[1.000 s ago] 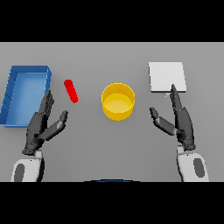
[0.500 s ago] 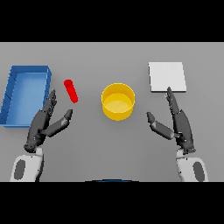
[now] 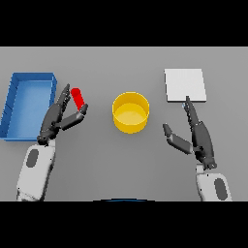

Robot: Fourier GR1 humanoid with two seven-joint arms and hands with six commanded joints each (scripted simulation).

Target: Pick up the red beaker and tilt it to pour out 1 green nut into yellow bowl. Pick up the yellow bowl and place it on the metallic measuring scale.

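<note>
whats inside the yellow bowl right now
The yellow bowl looks empty: only its yellow floor shows, no green nut. The near inner wall is hidden by the rim.

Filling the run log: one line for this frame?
phase: reach | left hand: open, at red beaker, no grasp | right hand: open, idle | yellow bowl: on table | scale: bare

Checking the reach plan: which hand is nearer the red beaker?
Left. The left hand is right beside the red beaker, fingers open around its lower end. The right hand is far across the table, beyond the yellow bowl, below the scale.
</note>
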